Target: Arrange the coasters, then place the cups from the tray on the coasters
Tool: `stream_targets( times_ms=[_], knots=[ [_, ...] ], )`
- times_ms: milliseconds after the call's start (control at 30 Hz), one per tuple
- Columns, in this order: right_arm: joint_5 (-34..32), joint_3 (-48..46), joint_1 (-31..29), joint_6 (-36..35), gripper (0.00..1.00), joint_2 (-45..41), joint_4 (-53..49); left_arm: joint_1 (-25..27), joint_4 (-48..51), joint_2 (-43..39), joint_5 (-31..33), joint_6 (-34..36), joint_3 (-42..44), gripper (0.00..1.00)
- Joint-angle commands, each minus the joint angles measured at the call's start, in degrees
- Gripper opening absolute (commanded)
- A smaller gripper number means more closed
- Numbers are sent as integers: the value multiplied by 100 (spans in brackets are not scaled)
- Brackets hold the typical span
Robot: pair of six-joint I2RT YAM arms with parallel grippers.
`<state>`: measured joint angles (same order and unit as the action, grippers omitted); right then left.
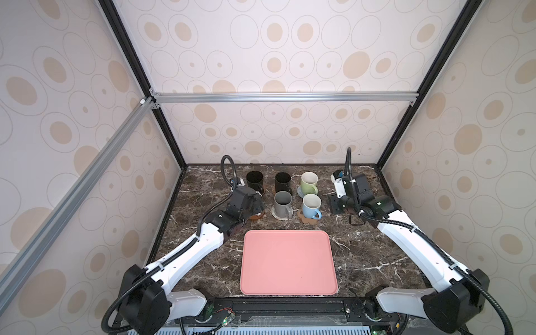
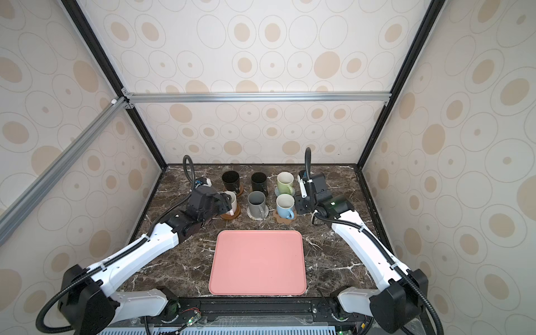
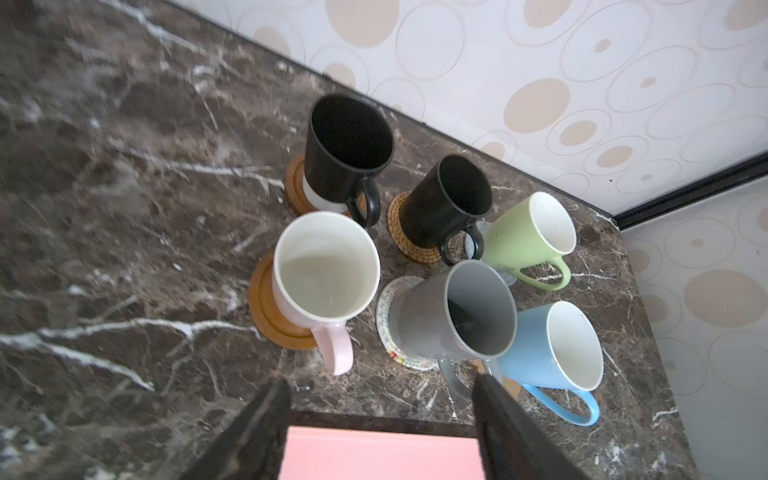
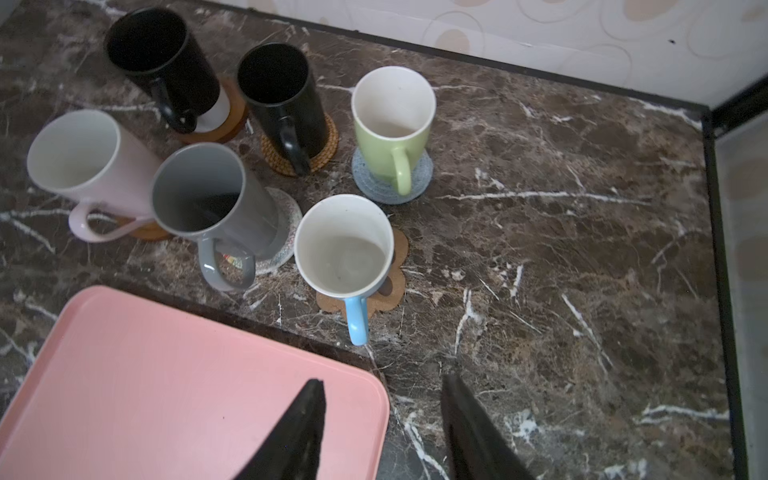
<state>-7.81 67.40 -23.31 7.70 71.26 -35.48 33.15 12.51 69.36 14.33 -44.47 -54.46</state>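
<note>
Cups (image 1: 282, 200) parked, tray (image 1: 290, 261) bare
We'd ease left gripper (image 3: 380, 380) straight off the white cup (image 3: 328, 270); it and right gripper (image 4: 383, 379) gape empty.

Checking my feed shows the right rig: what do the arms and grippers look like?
The left arm and right arm have white shells, black joints and black corrugated cables alongside. The left gripper and right gripper have black tapered fingers.

White mug (image 2: 232, 195) partly hidden behind left hand (image 2: 227, 204); tray (image 3: 374, 453) fully in view.
</note>
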Motion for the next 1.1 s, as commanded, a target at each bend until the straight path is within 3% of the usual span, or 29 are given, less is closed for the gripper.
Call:
stream_targets(
  times_ms=[0, 100, 233, 367, 433, 600, 700, 733, 767, 867, 933, 967, 1000, 1067],
  knots=[
    [-703, -438, 150, 170, 60, -440, 535, -111, -874, -533, 588, 869, 463, 84],
    [-1230, -968, 351, 412, 74, -832, 1091, -257, -1326, -1024, 1184, 1337, 980, 100],
    [-1962, -1863, 652, 458, 99, -1219, 2102, -500, -2396, -1548, 1924, 2563, 1944, 100],
    [-2604, -2816, 892, 18, 99, -1120, 3391, -854, -4509, -1725, 2134, 4059, 3342, 100],
    [-2705, -3175, 967, -130, 99, -874, 3943, -1137, -5365, -1548, 2084, 4211, 3872, 100],
    [-2882, -3792, 1087, -311, 99, 108, 5292, -1717, -6535, -548, 1870, 4137, 4329, 100],
    [-2405, -4115, 1447, -185, 100, 751, 6374, -2072, -7365, 385, 1345, 4040, 4448, 100],
    [-2425, -3800, 1525, 55, 100, 813, 5805, -2147, -7356, 573, 1336, 3958, 4319, 100],
    [-2394, -3881, 1637, 75, 100, 989, 6429, -2254, -7334, 768, 1111, 3951, 4171, 100],
    [-2109, -4038, 1934, -48, 99, 1474, 7472, -2425, -7405, 1288, 521, 4419, 3776, 100],
    [-1681, -3874, 1796, -330, 100, 1465, 7078, -2469, -7580, 1567, 138, 4785, 3637, 100],
    [-1450, -3960, 1790, -477, 100, 1535, 7363, -2579, -8339, 1895, 23, 4821, 3790, 100],
    [-1421, -4070, 1785, -554, 100, 1601, 7727, -2751, -8221, 1873, 286, 4456, 3803, 100],
    [-1185, -4071, 1797, -524, 100, 1515, 7534, -3244, -9049, 2037, -549, 4055, 4222, 100]
  ],
)
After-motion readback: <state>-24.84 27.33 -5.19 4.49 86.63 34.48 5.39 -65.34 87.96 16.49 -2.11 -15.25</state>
